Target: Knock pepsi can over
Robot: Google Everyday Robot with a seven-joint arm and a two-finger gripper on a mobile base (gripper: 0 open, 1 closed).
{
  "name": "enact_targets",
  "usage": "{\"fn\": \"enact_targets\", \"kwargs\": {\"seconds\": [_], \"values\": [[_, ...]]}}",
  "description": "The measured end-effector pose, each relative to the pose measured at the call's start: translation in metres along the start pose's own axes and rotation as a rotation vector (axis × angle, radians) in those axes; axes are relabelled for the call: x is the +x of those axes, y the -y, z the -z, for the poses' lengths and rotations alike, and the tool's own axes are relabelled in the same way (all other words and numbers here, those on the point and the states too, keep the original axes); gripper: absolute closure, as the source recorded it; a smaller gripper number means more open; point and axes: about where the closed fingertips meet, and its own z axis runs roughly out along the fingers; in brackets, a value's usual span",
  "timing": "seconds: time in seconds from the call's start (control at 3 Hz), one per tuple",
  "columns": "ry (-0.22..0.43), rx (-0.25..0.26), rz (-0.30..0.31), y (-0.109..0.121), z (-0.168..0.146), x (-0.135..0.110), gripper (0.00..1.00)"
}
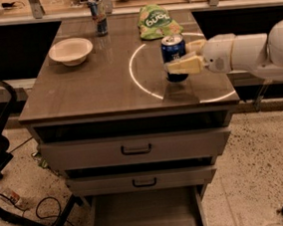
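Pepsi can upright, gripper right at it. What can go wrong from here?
1. The gripper sits against the middle of the pepsi can, so a push may slide the can upright rather than tip it.
2. The green chip bag lies just behind the can; a fall that way could hit it.
3. A toppled can might roll off the table, whose front and right edges are near.
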Motion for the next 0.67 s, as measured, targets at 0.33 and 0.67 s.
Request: {"fn": "enact_targets", "kwargs": {"seconds": [0.33, 0.67], "values": [[-0.166, 0.041, 0.074, 0.004, 0.011, -0.028, 1.00], [-0.343, 0.075, 0.149, 0.002, 0.017, -0.058, 1.00]]}}
